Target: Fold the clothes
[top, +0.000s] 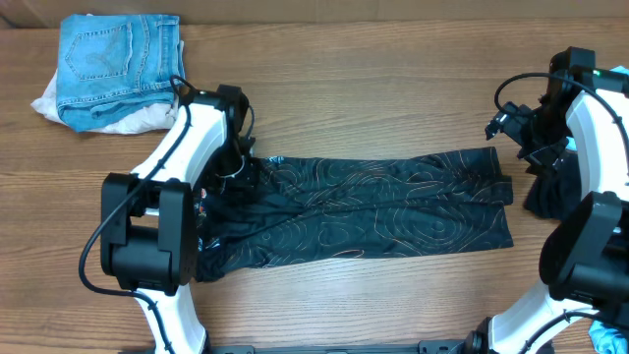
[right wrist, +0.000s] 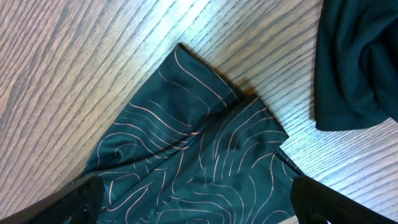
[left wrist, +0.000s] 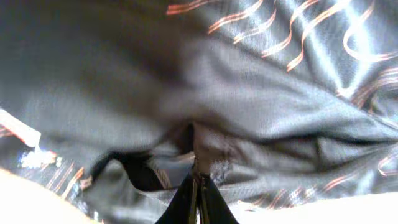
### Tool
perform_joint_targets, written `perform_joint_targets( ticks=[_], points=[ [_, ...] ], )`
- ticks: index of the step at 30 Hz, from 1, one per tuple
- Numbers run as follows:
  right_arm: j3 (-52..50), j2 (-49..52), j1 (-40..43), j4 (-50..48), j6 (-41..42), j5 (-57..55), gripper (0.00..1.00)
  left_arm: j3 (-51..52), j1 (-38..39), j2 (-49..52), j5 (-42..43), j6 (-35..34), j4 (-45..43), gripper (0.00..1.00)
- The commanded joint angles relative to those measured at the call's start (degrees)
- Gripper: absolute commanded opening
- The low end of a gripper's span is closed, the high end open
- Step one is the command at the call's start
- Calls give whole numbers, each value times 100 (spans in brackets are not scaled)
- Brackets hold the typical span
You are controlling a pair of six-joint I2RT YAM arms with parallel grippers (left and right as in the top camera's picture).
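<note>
Dark patterned leggings (top: pixel 364 206) with thin orange line markings lie flat across the table middle, waist at the left, leg ends at the right. My left gripper (top: pixel 236 169) is down at the waist end. In the left wrist view its fingers (left wrist: pixel 196 186) are pressed together on a fold of the leggings fabric (left wrist: pixel 249 93). My right gripper (top: pixel 516 128) hovers above the leg ends. In the right wrist view its fingers (right wrist: pixel 193 199) are spread wide over the leggings cuffs (right wrist: pixel 205 155), holding nothing.
Folded blue jeans (top: pixel 113 54) lie on a white garment (top: pixel 138 120) at the back left. A dark green garment (top: pixel 550 192) lies bunched at the right, also in the right wrist view (right wrist: pixel 357 62). Bare wooden table (top: pixel 373 88) surrounds the leggings.
</note>
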State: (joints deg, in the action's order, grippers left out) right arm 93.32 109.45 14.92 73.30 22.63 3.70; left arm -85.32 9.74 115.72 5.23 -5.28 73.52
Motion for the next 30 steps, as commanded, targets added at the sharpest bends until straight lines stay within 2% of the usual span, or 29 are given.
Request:
perform_joint_targets(
  ticks=[1, 9, 16, 21, 23, 24, 26, 28, 30],
  points=[
    [0, -175, -28, -7, -11, 28, 100, -461, -11, 17, 28, -553, 472, 4],
    [0, -175, -28, 94, -11, 46, 100, -586, -11, 9, -398, -848, 1628, 4],
    [0, -175, -28, 101, -11, 50, 100, -566, 52, 9, -256, -848, 1987, 4],
    [0, -175, -28, 103, -11, 50, 100, -442, 249, 11, -52, -848, 2096, 9],
    [0, -175, -28, 105, -11, 50, 100, -323, 400, 11, -26, -846, 2096, 15],
    [0, -175, -28, 111, -11, 50, 100, -258, 472, 11, -31, -846, 2103, 22],
    [0, -175, -28, 122, -13, 50, 100, -94, 623, 11, -76, -846, 2107, 45],
    [0, -175, -28, 149, -13, 50, 100, 20, 743, 11, -264, -848, 2096, 47],
    [0, -175, -28, 205, -13, 50, 100, 46, 809, 11, -595, -909, 2046, 44]
  ],
)
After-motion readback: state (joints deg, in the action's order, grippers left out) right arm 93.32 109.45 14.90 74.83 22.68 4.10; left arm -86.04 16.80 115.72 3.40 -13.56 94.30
